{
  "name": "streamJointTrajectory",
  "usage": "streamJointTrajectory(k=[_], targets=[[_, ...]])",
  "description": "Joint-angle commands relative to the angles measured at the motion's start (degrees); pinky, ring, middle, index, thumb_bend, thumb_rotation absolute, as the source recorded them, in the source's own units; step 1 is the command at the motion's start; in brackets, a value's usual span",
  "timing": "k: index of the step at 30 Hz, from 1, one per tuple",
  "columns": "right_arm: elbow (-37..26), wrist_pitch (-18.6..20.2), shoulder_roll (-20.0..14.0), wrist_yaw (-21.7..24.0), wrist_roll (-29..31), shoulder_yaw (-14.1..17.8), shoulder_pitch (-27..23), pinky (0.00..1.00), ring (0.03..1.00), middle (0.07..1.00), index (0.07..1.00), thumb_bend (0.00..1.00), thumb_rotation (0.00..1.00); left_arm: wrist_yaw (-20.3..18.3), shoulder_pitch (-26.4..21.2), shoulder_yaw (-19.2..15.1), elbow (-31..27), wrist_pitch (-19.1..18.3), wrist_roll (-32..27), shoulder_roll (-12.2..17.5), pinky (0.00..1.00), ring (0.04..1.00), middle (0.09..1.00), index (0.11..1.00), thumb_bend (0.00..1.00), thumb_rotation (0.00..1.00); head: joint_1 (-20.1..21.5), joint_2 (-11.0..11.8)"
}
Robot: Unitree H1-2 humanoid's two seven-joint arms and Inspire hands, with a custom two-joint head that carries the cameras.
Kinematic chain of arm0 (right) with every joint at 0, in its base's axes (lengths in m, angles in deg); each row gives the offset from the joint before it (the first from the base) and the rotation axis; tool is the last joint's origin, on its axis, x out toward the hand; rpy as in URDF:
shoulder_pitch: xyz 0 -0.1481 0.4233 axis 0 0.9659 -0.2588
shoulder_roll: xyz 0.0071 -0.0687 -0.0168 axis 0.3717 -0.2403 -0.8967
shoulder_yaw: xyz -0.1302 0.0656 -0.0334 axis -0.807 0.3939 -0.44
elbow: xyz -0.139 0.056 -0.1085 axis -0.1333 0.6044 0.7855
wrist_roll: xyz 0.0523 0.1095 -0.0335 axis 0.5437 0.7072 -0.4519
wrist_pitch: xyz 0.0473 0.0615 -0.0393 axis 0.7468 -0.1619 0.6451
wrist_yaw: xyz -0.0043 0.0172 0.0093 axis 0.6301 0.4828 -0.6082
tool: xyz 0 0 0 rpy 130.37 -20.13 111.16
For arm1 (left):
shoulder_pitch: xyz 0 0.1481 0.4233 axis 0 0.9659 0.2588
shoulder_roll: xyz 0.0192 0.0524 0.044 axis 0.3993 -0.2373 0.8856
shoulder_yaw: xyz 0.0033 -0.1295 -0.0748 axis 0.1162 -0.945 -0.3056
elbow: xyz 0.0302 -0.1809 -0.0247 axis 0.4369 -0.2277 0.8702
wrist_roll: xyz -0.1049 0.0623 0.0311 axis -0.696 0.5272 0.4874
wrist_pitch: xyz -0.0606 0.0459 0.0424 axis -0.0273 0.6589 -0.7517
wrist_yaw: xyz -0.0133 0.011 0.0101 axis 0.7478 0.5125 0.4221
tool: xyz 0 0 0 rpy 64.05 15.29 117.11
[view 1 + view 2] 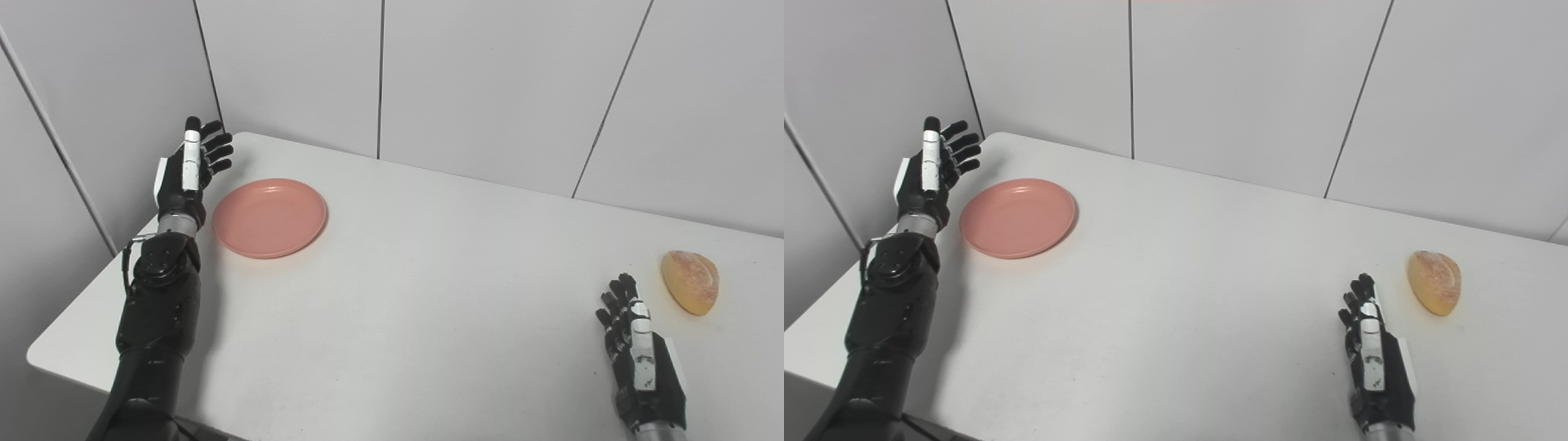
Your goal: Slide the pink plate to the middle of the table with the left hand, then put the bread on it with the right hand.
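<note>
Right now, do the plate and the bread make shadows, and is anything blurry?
Left eye view: the pink plate casts a thin soft shadow on its right side, and the bread almost none. Right eye view: the left robot hand leaves a faint grey shadow on the table. Both views look sharp, with even light and no glare.

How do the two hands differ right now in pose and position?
The left hand is raised at the table's far left corner, just left of the plate; the right hand sits low at the near right, short of the bread. The left's fingers spread toward the plate; the right's point straight ahead. Both are open and hold nothing.
</note>
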State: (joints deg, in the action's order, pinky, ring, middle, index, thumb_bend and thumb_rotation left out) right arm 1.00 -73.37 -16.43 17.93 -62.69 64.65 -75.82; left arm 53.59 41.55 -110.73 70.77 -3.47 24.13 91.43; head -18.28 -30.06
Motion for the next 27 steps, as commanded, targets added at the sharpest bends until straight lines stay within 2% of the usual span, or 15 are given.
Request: streamJointTrajectory(k=[1,6,11,16,27], targets=[[0.1,-3.0,0.1,0.4,0.8,0.5,-0.2,1.00,1.000,1.000,1.000,0.72,0.98,0.6,-2.7,-0.3,0.4,2.8,0.6,2.7,0.80,0.797,0.780,0.784,0.84,1.00,0.0,0.0],[-0.3,-2.8,-0.1,0.5,1.0,0.6,0.0,1.00,1.000,1.000,1.000,0.71,0.98,0.7,-2.3,0.5,3.8,3.4,1.3,3.3,0.81,0.823,0.808,0.813,0.85,1.00,-0.2,0.1],[-0.9,-2.5,-0.3,0.4,0.7,0.4,0.2,1.00,1.000,1.000,1.000,0.71,0.98,1.2,-2.1,0.9,7.5,6.8,2.0,2.5,0.82,0.827,0.815,0.823,0.84,1.00,-0.3,0.0],[-1.6,-2.2,-0.2,0.6,1.4,0.4,0.7,1.00,1.000,1.000,1.000,0.71,0.97,1.4,-1.8,1.6,8.1,6.5,1.8,2.0,0.84,0.849,0.835,0.841,0.83,1.00,-0.5,-0.2],[-2.5,-1.7,-0.4,0.4,1.1,0.4,1.1,1.00,1.000,1.000,1.000,0.71,0.98,1.0,-0.5,4.0,8.6,7.4,2.3,0.7,0.83,0.838,0.827,0.827,0.82,1.00,-0.4,-0.8]])
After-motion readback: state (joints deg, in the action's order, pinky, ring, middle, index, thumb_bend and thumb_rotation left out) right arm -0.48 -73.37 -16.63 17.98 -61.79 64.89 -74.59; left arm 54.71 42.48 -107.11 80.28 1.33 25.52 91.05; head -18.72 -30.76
